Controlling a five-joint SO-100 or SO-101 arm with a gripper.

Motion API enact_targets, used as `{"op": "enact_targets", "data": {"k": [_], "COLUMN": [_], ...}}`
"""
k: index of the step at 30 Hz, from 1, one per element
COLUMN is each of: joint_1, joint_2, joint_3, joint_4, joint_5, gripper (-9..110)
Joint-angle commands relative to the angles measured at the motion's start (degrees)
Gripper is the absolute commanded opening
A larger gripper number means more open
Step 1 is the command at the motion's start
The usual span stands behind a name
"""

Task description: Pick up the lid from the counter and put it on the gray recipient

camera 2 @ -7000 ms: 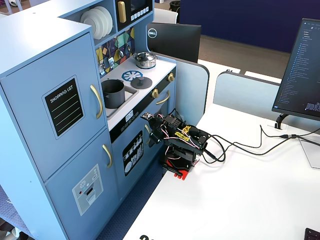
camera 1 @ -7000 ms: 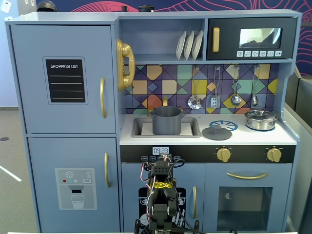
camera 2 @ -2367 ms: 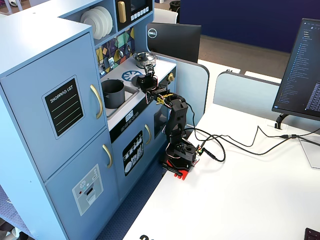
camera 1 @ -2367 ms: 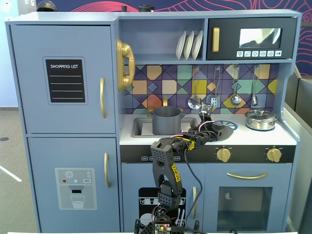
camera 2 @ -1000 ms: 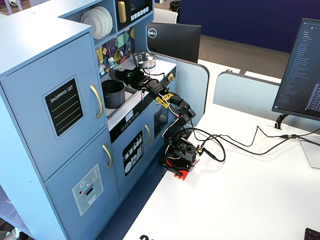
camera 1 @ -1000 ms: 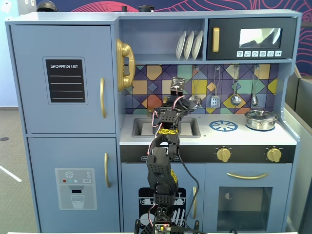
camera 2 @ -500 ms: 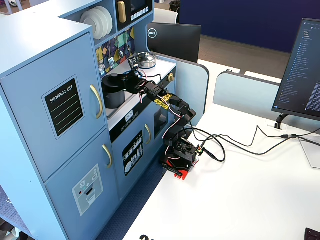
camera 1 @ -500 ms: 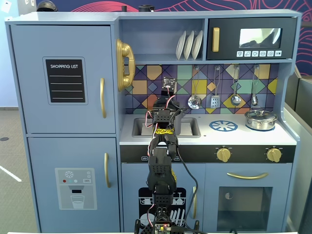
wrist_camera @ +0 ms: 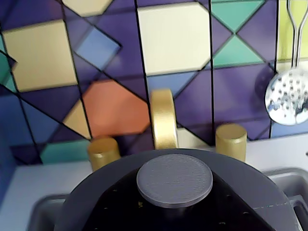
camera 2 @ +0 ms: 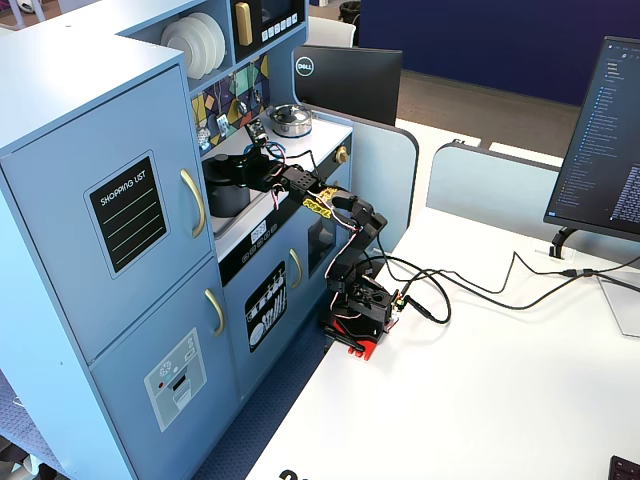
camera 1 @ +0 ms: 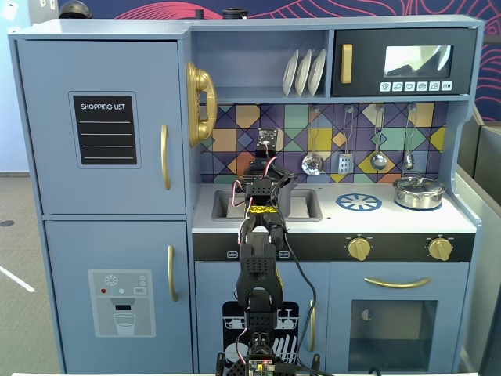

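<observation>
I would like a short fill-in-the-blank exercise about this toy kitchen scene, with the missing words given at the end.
1. The lid is above the gray pot, which stands in the ____.
2. The steel pot stands at the ____ end of the counter in the fixed view facing the kitchen.
3. The shelf above the sink holds three white ____.
4. The burner ring is printed in ____ on the counter.

Missing words: sink; right; plates; blue

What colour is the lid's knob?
Matte dark gray, same as the lid; its knob shows a fine ribbed texture. Best in the wrist view.
</observation>
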Motion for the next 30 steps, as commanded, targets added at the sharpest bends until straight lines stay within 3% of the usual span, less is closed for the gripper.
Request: {"op": "enact_targets", "data": {"k": [1, 30], "joint_1": [1.67, 0.18], "joint_2": [-0.26, 4.31], "joint_3": [-3.16, 2.64], "joint_4": [-2.64, -0.97], "joint_5": [-0.88, -3.34], "gripper": [0, 0]}}
